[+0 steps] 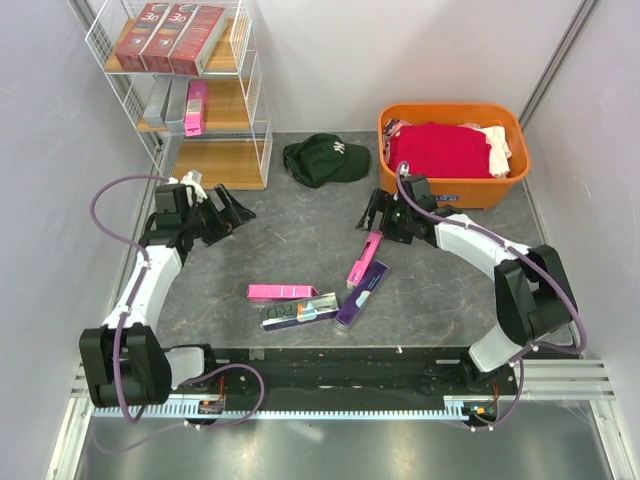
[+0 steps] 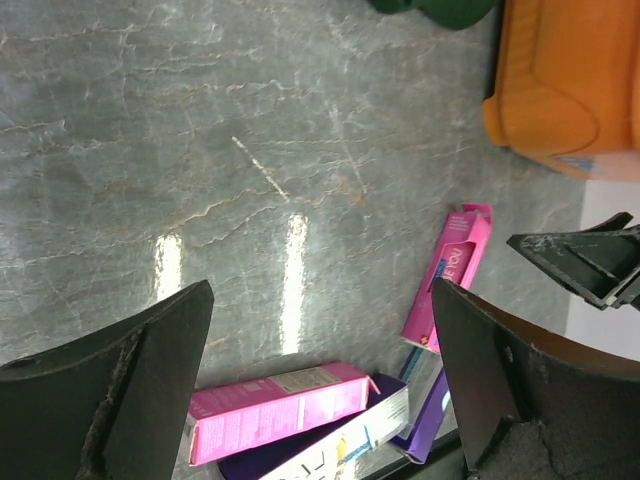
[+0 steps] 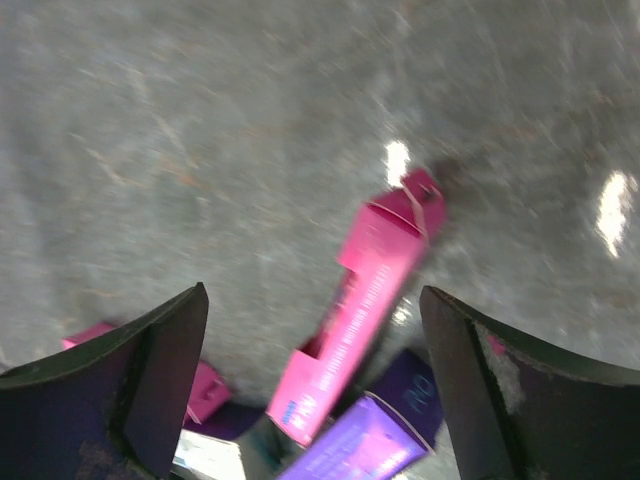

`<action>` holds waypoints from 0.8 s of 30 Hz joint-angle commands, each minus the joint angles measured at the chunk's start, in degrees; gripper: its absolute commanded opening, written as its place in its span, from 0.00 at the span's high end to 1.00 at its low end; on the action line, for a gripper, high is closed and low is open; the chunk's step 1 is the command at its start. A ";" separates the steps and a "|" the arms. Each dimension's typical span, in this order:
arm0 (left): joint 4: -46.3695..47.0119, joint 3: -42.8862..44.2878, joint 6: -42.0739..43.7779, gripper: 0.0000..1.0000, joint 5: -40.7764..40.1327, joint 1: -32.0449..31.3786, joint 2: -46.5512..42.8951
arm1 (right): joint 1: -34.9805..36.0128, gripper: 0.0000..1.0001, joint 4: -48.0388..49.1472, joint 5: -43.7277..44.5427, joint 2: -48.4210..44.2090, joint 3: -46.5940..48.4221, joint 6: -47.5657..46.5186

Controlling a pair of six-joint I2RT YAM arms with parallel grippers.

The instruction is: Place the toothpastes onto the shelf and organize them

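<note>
Shelf (image 1: 258,150) at far left corner: three dark red toothpastes (image 1: 168,38) on the top board, silver-grey boxes (image 1: 165,103) (seemingly two) and a pink box (image 1: 195,108) on the middle board. Four more lie on the table (image 1: 300,235) between the arms: flat pink box (image 1: 282,292), holographic box (image 1: 300,312) against it, purple box (image 1: 362,295), slanted pink box (image 1: 364,260). Left gripper (image 1: 238,215) spread wide, holding nothing, near the shelf. Right gripper (image 1: 375,222) equally wide, empty, over the slanted pink box's far end.

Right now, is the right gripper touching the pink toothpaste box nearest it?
Apart. The right wrist view shows the right gripper open, with bare floor between each finger and the pink toothpaste box.
</note>
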 commanded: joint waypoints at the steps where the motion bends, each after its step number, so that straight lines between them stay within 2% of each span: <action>1: -1.69 3.45 4.11 0.03 -3.00 -0.87 1.27 | -0.09 0.09 -4.30 3.10 0.47 -1.50 -2.70; 6: -1.69 3.28 4.11 0.03 -2.82 -1.48 2.68 | -0.09 0.20 -4.38 3.28 3.54 -2.03 -4.02; 17: -1.69 3.37 4.20 0.03 -2.03 -1.93 3.74 | 0.18 0.33 -3.94 1.79 10.93 2.10 -5.96; 23: -2.48 3.37 4.37 0.03 -1.85 -2.36 3.83 | 0.70 0.49 -4.21 0.82 13.04 2.72 -6.22; 24: -2.57 3.54 4.46 0.03 -1.85 -2.54 3.56 | 0.79 0.54 -4.21 0.73 12.61 2.63 -6.40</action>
